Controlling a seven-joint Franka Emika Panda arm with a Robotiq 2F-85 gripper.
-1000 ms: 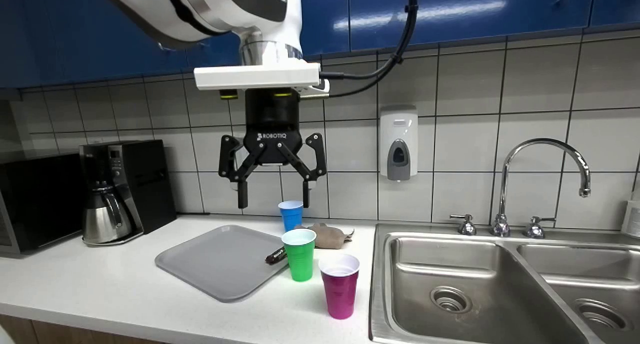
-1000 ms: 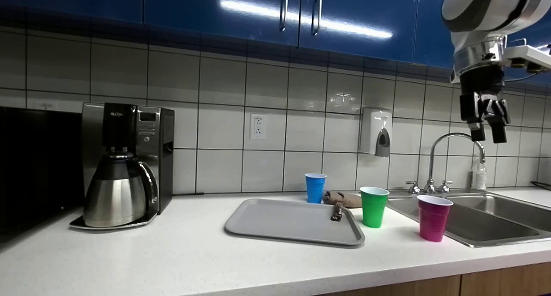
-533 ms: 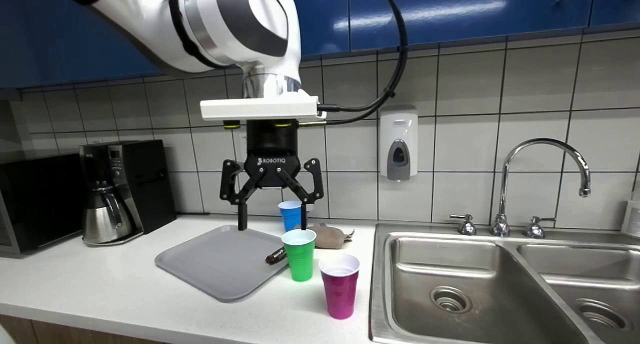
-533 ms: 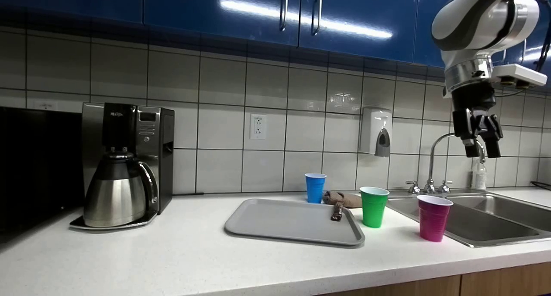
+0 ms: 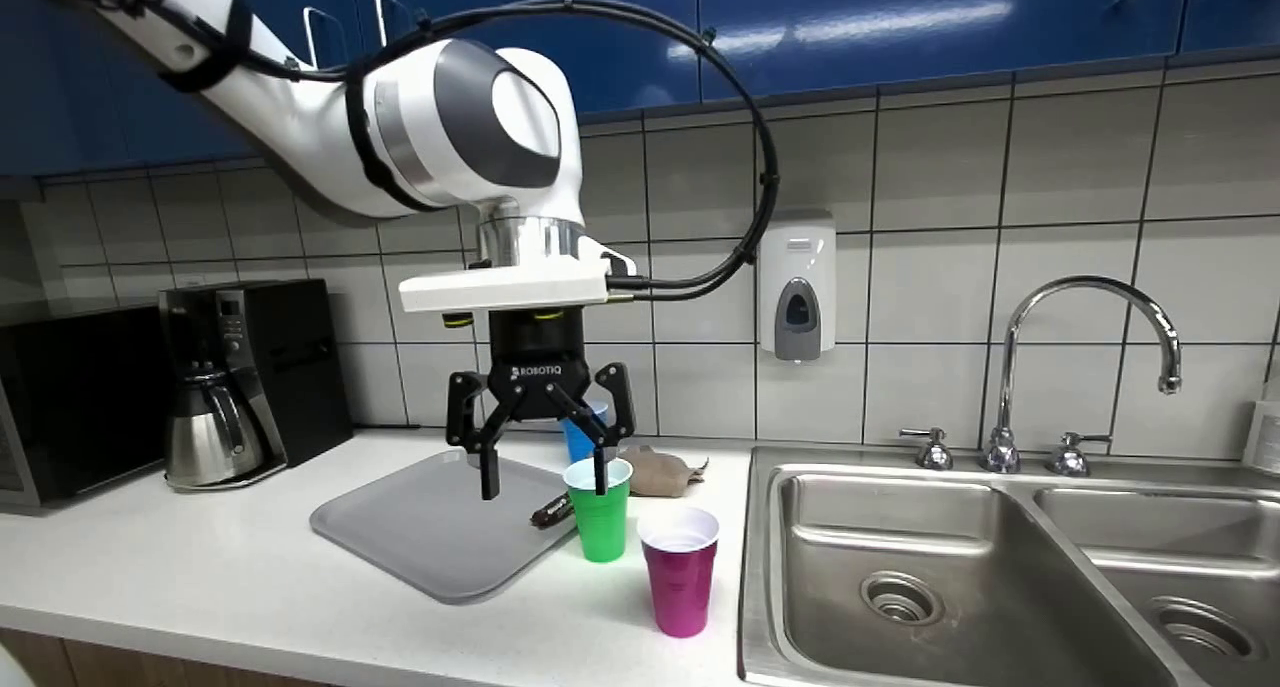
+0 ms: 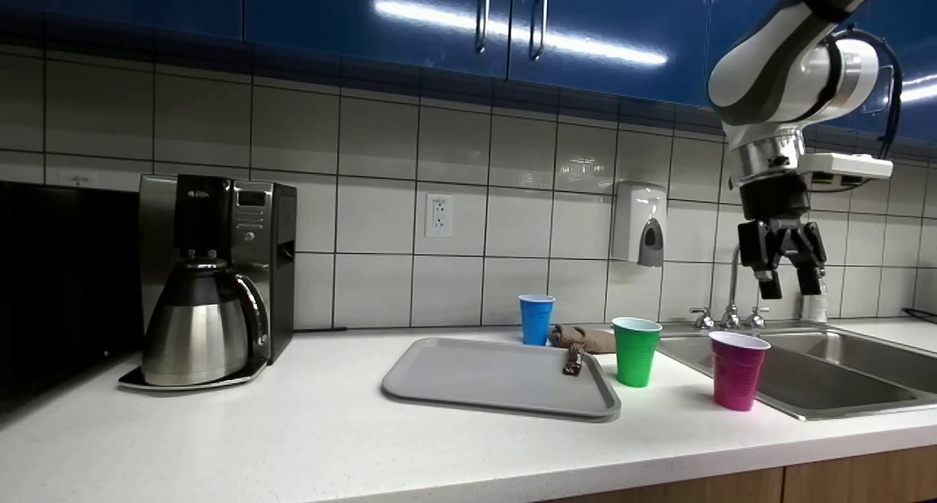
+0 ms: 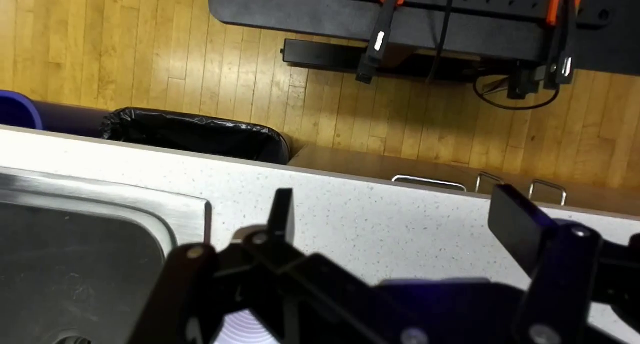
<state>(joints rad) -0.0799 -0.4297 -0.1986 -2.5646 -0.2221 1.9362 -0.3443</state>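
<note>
My gripper [image 5: 545,489] is open and empty, pointing down in the air above the counter. In an exterior view one finger overlaps the green cup [image 5: 601,527], without visible contact. In an exterior view the gripper [image 6: 790,291] hangs above and right of the magenta cup [image 6: 736,375]. In the wrist view bare counter [image 7: 380,219] lies between the fingers, and a pale ringed surface [image 7: 245,329], perhaps a cup's inside, shows partly under one finger. A blue cup [image 6: 536,320] stands behind the grey tray [image 6: 490,378]. A dark wrapped bar [image 6: 574,359] lies at the tray's edge.
A brown soft object [image 6: 589,340] lies behind the green cup. A steel double sink [image 5: 765,567] with a tall faucet [image 5: 1090,282] is at the right. A coffee maker [image 5: 270,367] stands at the left. Blue cabinets [image 5: 900,27] hang above. A soap dispenser [image 5: 797,287] is on the wall.
The arm and open gripper have moved down toward the counter; in an exterior view they also shifted left. The cups, tray, bar and brown object have not moved.
</note>
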